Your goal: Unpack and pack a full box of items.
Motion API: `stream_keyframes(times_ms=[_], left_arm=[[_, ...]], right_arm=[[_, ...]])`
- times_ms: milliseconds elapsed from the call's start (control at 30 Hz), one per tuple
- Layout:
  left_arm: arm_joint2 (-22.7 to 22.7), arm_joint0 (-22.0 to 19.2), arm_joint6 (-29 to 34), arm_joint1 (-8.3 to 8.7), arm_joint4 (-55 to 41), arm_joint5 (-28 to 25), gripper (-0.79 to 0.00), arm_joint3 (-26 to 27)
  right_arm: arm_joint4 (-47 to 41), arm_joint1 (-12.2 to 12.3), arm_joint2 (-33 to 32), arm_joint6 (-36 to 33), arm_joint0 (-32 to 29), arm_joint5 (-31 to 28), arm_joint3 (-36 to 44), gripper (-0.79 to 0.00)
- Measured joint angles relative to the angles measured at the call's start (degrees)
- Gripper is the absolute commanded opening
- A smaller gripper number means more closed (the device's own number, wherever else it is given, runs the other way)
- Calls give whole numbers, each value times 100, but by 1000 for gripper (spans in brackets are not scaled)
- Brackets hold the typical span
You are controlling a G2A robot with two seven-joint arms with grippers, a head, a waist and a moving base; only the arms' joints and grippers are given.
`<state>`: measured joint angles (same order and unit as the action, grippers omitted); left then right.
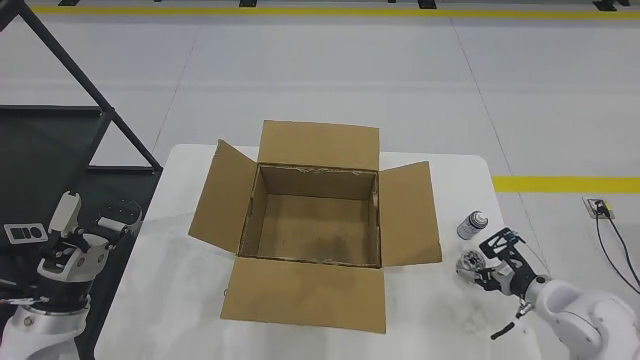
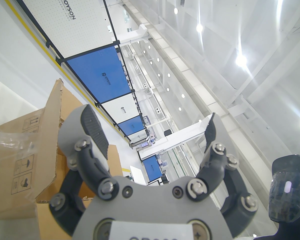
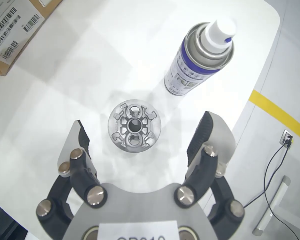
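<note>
An open cardboard box (image 1: 312,228) stands in the middle of the white table (image 1: 170,260) with all its flaps folded outward; its inside looks bare. A spray can (image 1: 472,224) (image 3: 199,59) with a white nozzle stands upright near the table's right edge. Just in front of it lies a round metal part (image 1: 467,264) (image 3: 134,126). My right gripper (image 1: 490,260) (image 3: 143,136) hovers open over the metal part, a finger on either side, not touching it. My left gripper (image 1: 88,228) (image 2: 150,128) is open and holds nothing, off the table's left side, pointing upward; the box (image 2: 22,156) is beside it.
A dark metal frame and black surface (image 1: 50,150) stand to the left of the table. A floor socket with a cable (image 1: 598,208) lies right of the table. The table's rounded right edge (image 3: 277,26) is close to the spray can.
</note>
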<state>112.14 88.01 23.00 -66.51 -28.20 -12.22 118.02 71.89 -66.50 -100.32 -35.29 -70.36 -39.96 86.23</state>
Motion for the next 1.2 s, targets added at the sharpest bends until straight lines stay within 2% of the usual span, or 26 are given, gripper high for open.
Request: stream_keyframes(times_ms=[33,67,133,167,200,333,433,800,1200], left_arm=[[0,0,0,0,0,0,0,0],[0,0,0,0,0,0,0,0],[0,0,0,0,0,0,0,0],[0,0,0,0,0,0,0,0],[0,0,0,0,0,0,0,0],[0,0,0,0,0,0,0,0],[0,0,0,0,0,0,0,0],[0,0,0,0,0,0,0,0],[0,0,0,0,0,0,0,0]], right_arm=[[8,6,25,2,29,4,-42,0],[16,14,54,8,57,12,-84,-58],[28,28,88,10,82,17,-122,-209],[27,37,104,11,92,17,-138,-363],[27,44,115,9,98,16,-147,-428],[20,74,166,-3,123,21,-195,-566],[17,97,196,-1,142,25,-229,-770],[-411,202,-112,270,-85,5,141,-785],[-1415,288,-704,444,-671,271,1387,-785]])
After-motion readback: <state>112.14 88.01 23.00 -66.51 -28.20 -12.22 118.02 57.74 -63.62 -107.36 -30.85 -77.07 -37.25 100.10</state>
